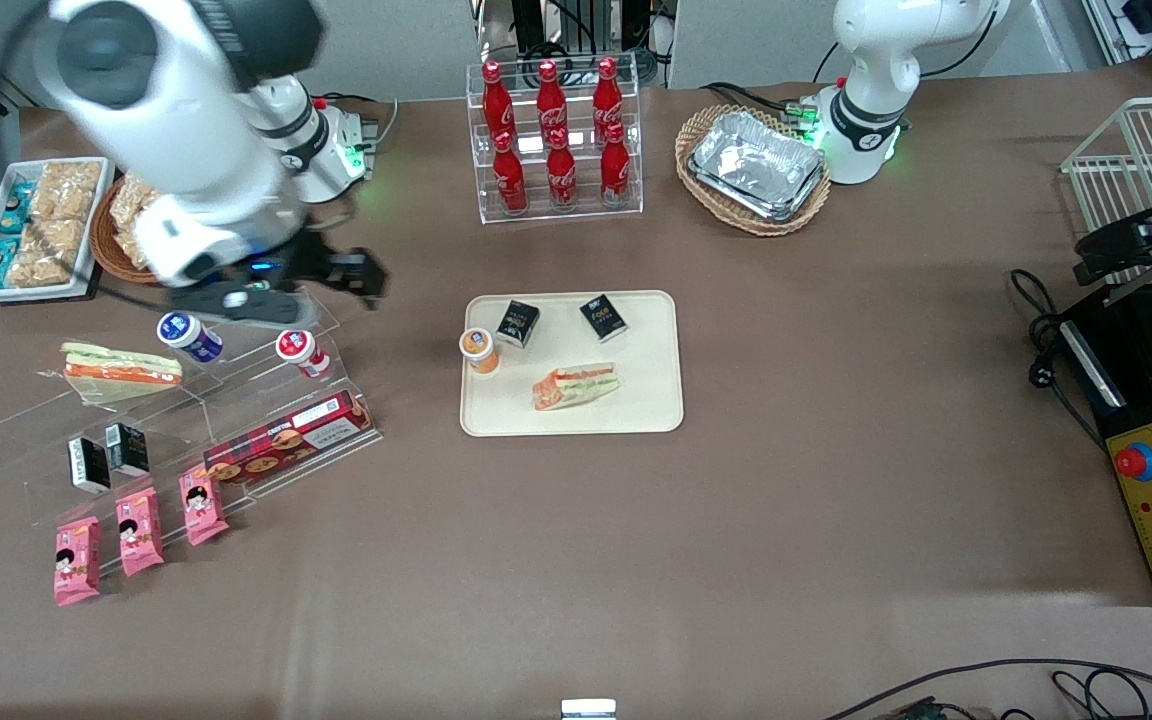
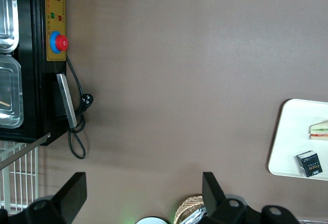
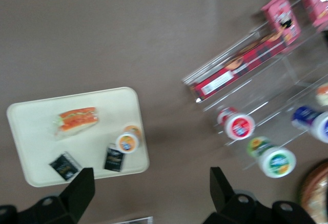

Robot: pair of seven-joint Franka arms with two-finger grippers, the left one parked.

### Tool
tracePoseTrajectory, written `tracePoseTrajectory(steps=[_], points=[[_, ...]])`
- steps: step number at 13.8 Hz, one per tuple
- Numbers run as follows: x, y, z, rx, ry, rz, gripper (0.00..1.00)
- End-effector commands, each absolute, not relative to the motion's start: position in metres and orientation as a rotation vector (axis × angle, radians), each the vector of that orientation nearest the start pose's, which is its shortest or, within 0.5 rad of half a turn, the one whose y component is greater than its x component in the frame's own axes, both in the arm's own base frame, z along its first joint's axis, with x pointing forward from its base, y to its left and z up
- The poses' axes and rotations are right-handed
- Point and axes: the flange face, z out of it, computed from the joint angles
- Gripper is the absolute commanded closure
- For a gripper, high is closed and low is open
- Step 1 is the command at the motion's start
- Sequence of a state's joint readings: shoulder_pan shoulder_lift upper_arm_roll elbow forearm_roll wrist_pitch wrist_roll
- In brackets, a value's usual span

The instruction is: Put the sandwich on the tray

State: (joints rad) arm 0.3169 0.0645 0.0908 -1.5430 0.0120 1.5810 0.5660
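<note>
Open tool [image 1: 361, 275] above stand [image 1: 186, 420], off tray [image 1: 636, 400]

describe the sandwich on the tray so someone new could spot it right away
Find the cream tray mid-table, nearer the front camera than the cola bottle rack. The sandwich lies on it: clear-wrapped, orange-red filling, unlike the two black cartons and orange-lidded cup. The gripper hangs open above the clear shelf.

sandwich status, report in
Gripper open, empty, above the acrylic rack, off the tray. Sandwich lies flat on the tray, nearer the camera than the two black cartons. Nothing in the way.
</note>
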Motion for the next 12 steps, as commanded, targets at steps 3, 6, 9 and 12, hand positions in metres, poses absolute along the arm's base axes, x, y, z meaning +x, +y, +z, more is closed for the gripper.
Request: tracePoseTrajectory(steps=[3, 6, 9, 12], points=[[0.534, 0.093, 0.606, -3.150, 0.162, 0.053, 0.00], [0.549, 0.024, 0.612, -3.147, 0.118, 0.005, 0.00], [0.556, 0.019, 0.620, -3.142, 0.113, -0.027, 0.00], [0.553, 0.022, 0.623, -3.139, 0.125, -0.024, 0.00]])
